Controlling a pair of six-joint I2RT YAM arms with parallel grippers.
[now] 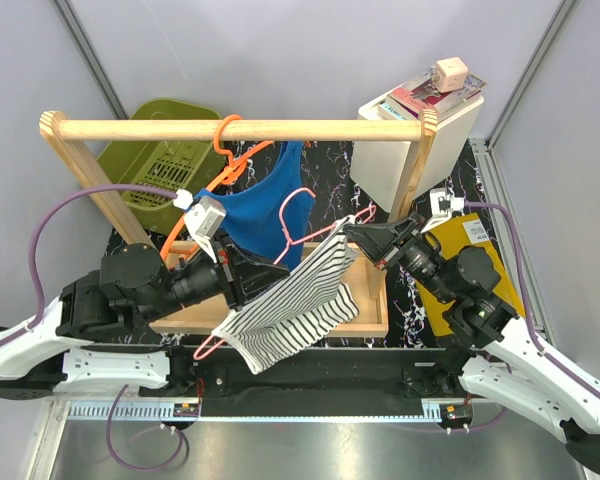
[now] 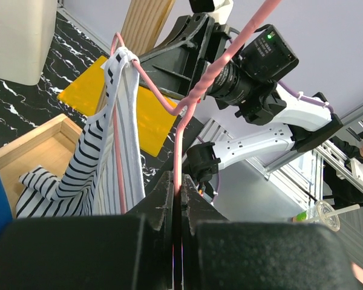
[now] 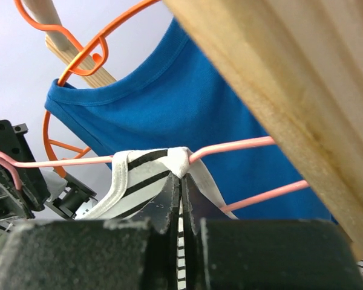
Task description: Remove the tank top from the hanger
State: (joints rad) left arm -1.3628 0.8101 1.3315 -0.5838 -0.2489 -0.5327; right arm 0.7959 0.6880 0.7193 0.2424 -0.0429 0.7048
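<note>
The bright-blue tank top (image 1: pixel 265 205) hangs on the orange hanger (image 1: pixel 225 135), whose hook is over the wooden rod; both also show in the right wrist view, the top (image 3: pixel 187 103) and the hanger (image 3: pixel 78 42). Neither gripper touches them. My left gripper (image 1: pixel 272 272) (image 2: pixel 180 193) is shut on the wire of a thin pink hanger (image 2: pixel 178 139). My right gripper (image 1: pixel 352 232) (image 3: pixel 181 187) is shut on the shoulder strap of a black-and-white striped garment (image 1: pixel 295 300) (image 3: pixel 139 169), which drapes from the pink hanger (image 3: pixel 242 148) in front of the blue top.
A wooden rack with a top rod (image 1: pixel 240 129) spans the scene. A wooden tray (image 1: pixel 370 325) lies under the striped garment. A green basket (image 1: pixel 160 150) is back left, a white box with books (image 1: pixel 420 140) back right, and a yellow pad (image 1: pixel 480 260) by the right arm.
</note>
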